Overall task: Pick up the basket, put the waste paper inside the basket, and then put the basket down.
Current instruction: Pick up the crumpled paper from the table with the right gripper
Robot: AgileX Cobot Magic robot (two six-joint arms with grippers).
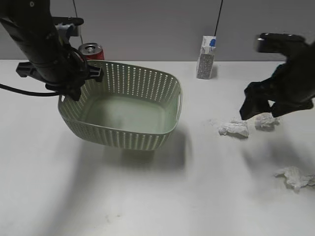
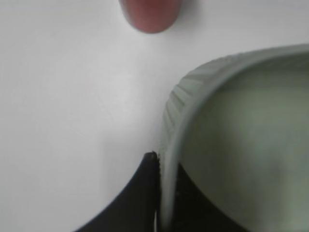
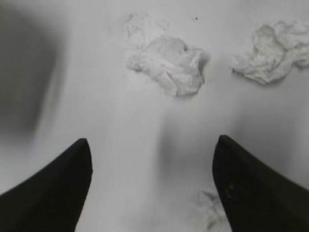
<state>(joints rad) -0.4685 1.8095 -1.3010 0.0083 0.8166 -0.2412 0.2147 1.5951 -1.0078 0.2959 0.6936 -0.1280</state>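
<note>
The pale sage-green slotted basket [image 1: 133,105] hangs tilted above the white table, with its shadow below it. My left gripper [image 1: 74,91] is shut on the basket's left rim; in the left wrist view the jaws [image 2: 164,166] pinch the thin wall of the basket [image 2: 241,125]. My right gripper [image 1: 268,109] is open and empty, hovering over two wads of waste paper [image 1: 234,129] [image 1: 266,121]. A third wad [image 1: 295,177] lies nearer the front right. In the right wrist view the open jaws [image 3: 153,142] sit short of two wads [image 3: 169,65] [image 3: 273,50]. The basket's inside is empty.
A red drink can [image 1: 91,50] stands behind the basket, by the left arm, and shows blurred in the left wrist view [image 2: 150,14]. A white-and-blue carton [image 1: 206,57] stands upright at the back, right of centre. A grey wall closes the table's far edge.
</note>
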